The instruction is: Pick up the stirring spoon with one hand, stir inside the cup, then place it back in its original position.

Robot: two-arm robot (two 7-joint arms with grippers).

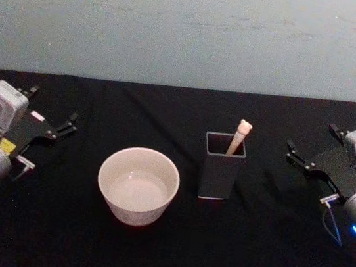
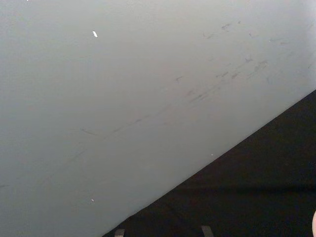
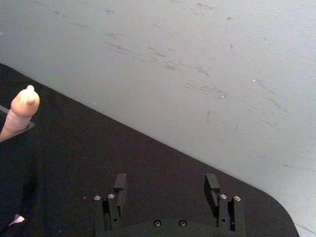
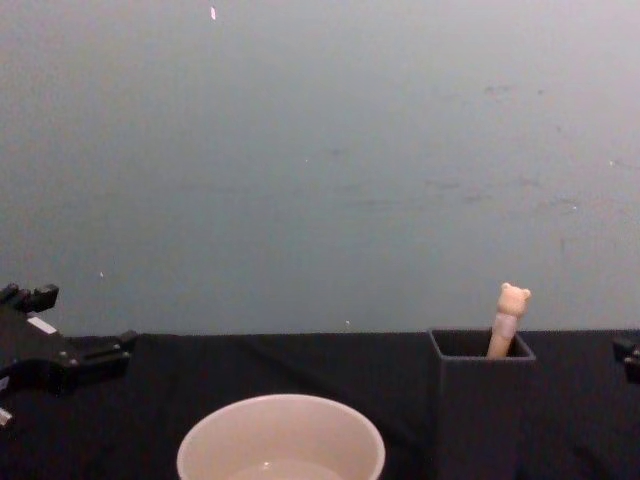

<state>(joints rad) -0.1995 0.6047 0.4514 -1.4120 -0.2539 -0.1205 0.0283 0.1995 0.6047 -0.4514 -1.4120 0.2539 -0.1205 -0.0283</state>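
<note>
The stirring spoon (image 1: 237, 138) stands in the dark grey square holder (image 1: 220, 169), right of centre on the table; its bear head (image 4: 514, 297) and upper handle poke above the holder's rim (image 4: 480, 357), and the rest is hidden inside. The cream cup (image 1: 137, 184) sits just left of the holder, apart from it. My left gripper (image 1: 52, 108) rests open at the table's left side, well clear of the cup. Open and holding nothing, my right gripper (image 1: 314, 141) rests at the right side, with the spoon's head (image 3: 23, 107) off beside it in the right wrist view, beyond its fingers (image 3: 120, 183).
A black cloth (image 1: 160, 257) covers the table, and a pale wall (image 1: 192, 29) rises behind its far edge. The table's right rear corner (image 3: 276, 207) lies close beyond the right gripper. Open cloth separates each gripper from the cup and holder.
</note>
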